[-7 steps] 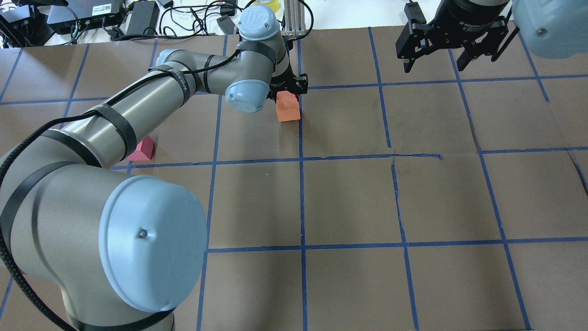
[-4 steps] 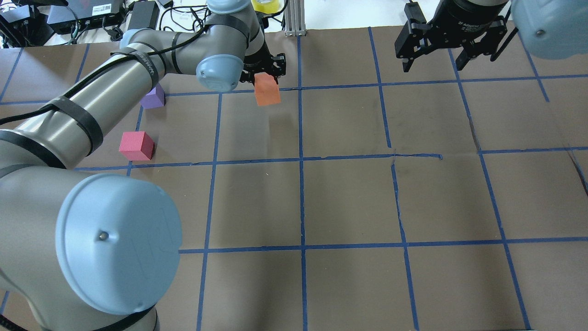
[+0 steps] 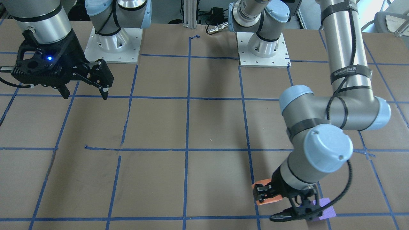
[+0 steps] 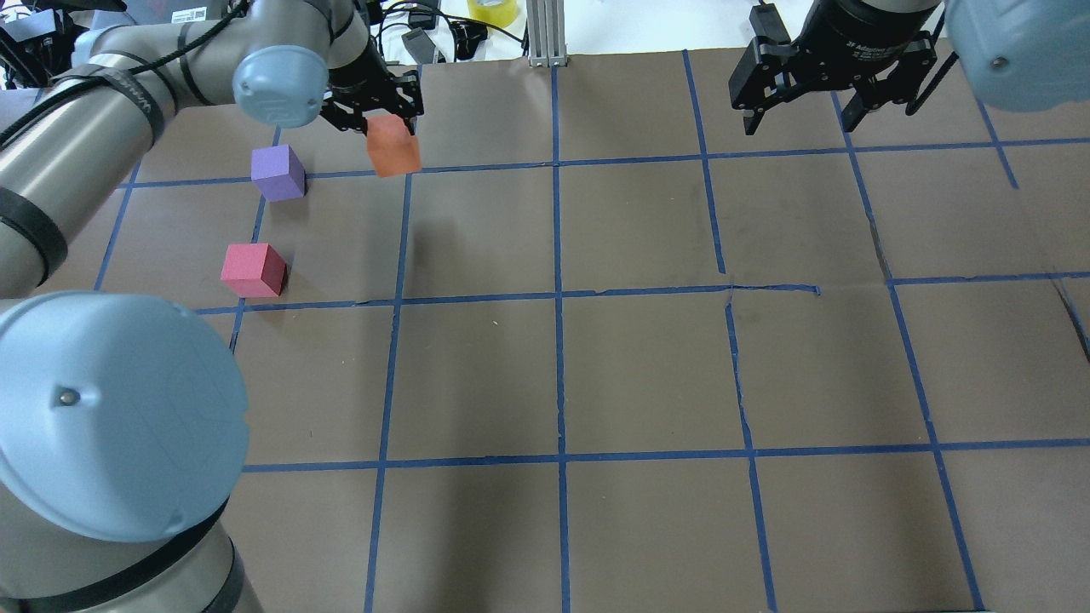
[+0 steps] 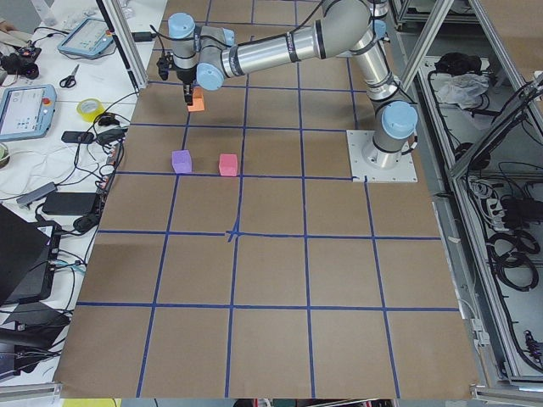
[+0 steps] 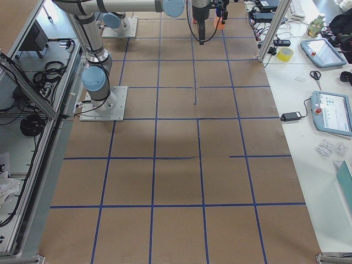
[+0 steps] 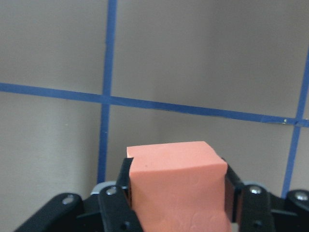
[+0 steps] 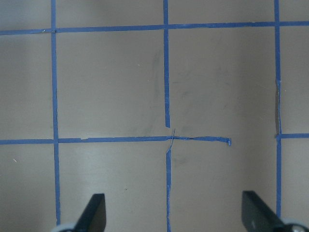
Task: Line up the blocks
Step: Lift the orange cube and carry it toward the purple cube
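Observation:
My left gripper point(image 4: 387, 119) is shut on the orange block point(image 4: 393, 146) and holds it above the paper near the far left of the table. The left wrist view shows that orange block point(image 7: 176, 179) clamped between both fingers, over a blue tape crossing. The purple block point(image 4: 278, 172) rests on the table just left of it. Nearer me, the pinkish-red block point(image 4: 253, 270) sits by itself. From the front I see the orange block point(image 3: 270, 200) beside the purple block point(image 3: 326, 207). At the far right my right gripper point(image 4: 805, 111) hovers open with nothing in it.
Brown paper with a blue tape grid point(image 4: 559, 294) covers the table. Cables, power bricks and a yellow tape roll point(image 4: 492, 10) lie beyond the far edge, next to an aluminium post point(image 4: 545, 34). The arm bases point(image 3: 115, 41) stand on the robot's side.
My left arm has swung left with the orange block in its grip, towards the purple block. The purple and pinkish-red blocks came out from behind the arm. The right gripper has stayed put.

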Available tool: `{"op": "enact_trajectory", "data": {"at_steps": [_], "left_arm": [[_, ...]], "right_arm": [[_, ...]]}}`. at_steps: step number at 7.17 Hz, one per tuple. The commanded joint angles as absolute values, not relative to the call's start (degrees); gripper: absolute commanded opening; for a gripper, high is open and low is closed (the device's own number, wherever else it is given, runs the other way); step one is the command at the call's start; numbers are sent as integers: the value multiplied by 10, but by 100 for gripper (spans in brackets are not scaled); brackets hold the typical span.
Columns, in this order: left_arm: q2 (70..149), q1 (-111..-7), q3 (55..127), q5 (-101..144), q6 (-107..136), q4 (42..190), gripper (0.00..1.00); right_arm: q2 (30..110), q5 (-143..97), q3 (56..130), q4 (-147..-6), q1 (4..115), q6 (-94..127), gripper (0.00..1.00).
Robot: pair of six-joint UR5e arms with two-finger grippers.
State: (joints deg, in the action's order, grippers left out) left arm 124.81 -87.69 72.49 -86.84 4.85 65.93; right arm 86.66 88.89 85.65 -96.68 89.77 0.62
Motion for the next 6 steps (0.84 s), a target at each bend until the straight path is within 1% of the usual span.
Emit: {"op": "enact_trajectory", "data": {"at_steps": [1,2,4,6], "left_arm": [[1240,-802,736,-877,-59,676,5],[1237,-775,751,-886,-69,675,5],[1243,-743,757,-886,-127,672,5],[1242,-736,786,-886,-143,668,3]], "right_arm": [[867,887,858,-964,897,6,100],[867,887,858,-962,897,6,100],[865,888,858,-964,897,6,100],[867,887,858,-962,897,6,100]]}}
